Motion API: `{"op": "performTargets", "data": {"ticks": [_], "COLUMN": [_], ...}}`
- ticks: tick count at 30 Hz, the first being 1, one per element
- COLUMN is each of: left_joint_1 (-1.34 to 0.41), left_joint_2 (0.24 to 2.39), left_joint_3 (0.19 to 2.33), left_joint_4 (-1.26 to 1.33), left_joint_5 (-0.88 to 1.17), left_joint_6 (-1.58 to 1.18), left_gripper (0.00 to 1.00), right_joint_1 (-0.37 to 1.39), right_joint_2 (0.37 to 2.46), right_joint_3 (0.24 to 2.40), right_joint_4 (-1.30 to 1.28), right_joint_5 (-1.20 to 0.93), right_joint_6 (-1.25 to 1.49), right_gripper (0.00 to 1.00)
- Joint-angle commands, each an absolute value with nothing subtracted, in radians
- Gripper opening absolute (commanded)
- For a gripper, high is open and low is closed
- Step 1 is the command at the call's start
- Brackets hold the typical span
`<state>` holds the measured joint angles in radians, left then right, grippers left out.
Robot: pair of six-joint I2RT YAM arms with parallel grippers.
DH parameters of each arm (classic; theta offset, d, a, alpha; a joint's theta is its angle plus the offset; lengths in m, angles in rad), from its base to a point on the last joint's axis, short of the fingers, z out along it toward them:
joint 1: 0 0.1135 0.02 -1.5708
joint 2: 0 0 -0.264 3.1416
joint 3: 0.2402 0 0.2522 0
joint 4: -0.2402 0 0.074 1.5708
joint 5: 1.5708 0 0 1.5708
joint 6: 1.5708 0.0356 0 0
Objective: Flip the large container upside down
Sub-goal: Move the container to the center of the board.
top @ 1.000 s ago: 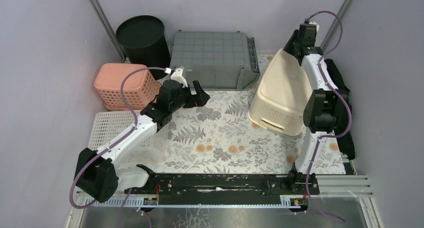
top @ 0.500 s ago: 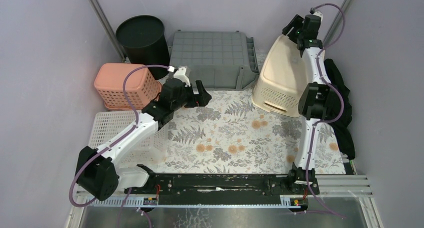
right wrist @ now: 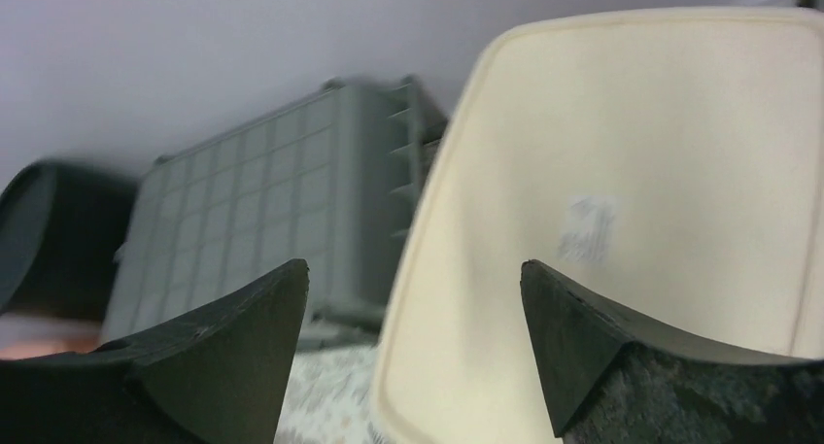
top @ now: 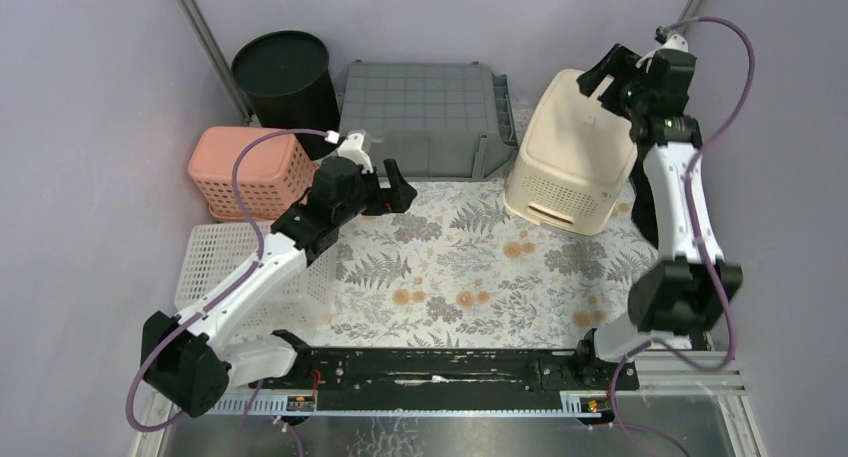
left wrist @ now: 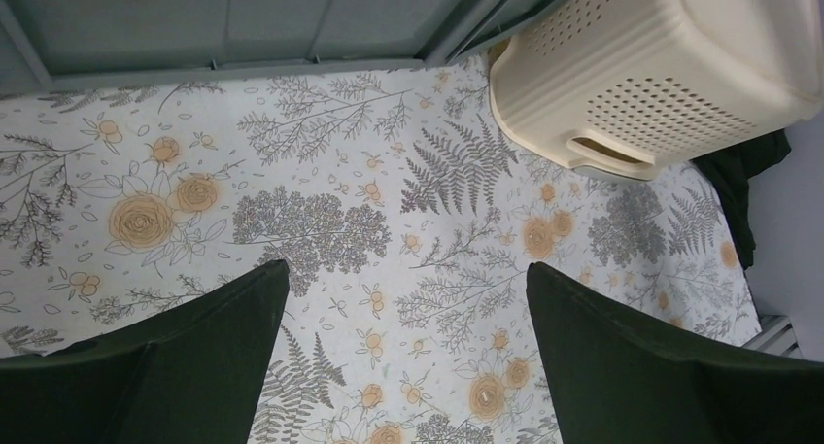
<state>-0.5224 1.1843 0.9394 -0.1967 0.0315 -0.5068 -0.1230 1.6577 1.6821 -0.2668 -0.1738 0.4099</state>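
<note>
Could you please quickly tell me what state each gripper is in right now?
Left gripper: open, holding nothing.
Right gripper: open, holding nothing, just above the cream basket.

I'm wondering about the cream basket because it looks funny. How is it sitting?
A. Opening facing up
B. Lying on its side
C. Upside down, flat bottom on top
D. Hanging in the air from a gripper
C: the cream basket sits rim-down on the flowered mat with its solid flat bottom facing up, and the right gripper hovers open over it without gripping it.
</note>
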Motion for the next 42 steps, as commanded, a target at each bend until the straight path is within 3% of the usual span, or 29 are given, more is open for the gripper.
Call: {"op": "performTargets", "data": {"ticks": [1,10,19,31,42], "left_joint_1": [-0.528,-0.527,-0.532,-0.535,-0.543], "left_joint_2": [1.129,1.064,1.034,1.037,1.045], "left_joint_3": [0.974,0.949,0.94,0.932,0.931], "left_joint_4": [-0.222,-0.257,-0.281,-0.285,-0.277], "left_joint_5": [0.002,-0.003,-0.013,-0.011,-0.001], "left_joint_6": [-0.492,-0.515,-0.528,-0.527,-0.52], "left_gripper": [1.0,1.0,1.0,1.0,1.0], "right_joint_1": [-0.009,0.305,0.326,-0.093,-0.3], "right_joint_2": [1.42,1.227,1.361,1.373,1.443], "right_joint_3": [1.503,1.169,1.12,1.047,1.141], "right_joint_4": [-0.283,-0.27,-0.294,-0.379,-0.411], "right_joint_5": [-0.271,-0.192,0.029,0.069,0.075], "right_joint_6": [0.354,0.351,0.317,0.369,0.391], "right_gripper": [0.86,0.81,0.8,0.8,0.85]}}
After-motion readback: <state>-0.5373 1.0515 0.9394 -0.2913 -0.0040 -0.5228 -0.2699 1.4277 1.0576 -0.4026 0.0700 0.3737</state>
